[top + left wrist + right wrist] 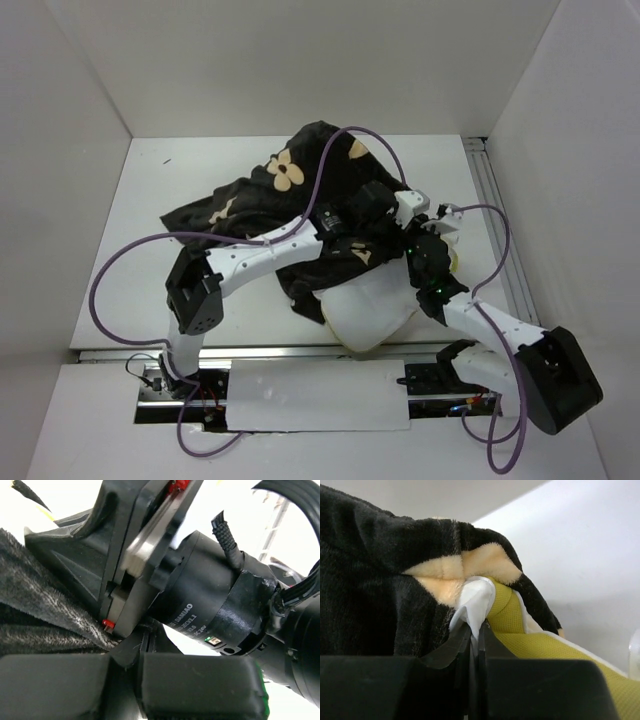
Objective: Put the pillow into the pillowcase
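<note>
The black-brown pillowcase (262, 196) with tan flowers lies bunched at mid-table. The white pillow (370, 310) sticks out of it toward the near edge, its far end hidden under the fabric. My left gripper (134, 652) is shut, with the plush pillowcase (35, 605) running into its tips. It sits close against the right arm's wrist. In the right wrist view, my right gripper (476, 626) pinches a white fold of the pillow (479, 596) beside its yellow mesh band. The pillowcase (370, 580) drapes over that corner.
White walls enclose the table on the left, back and right. A metal rail (497, 225) runs along the right edge and another (280, 352) along the front. Purple cables (110, 270) loop above both arms.
</note>
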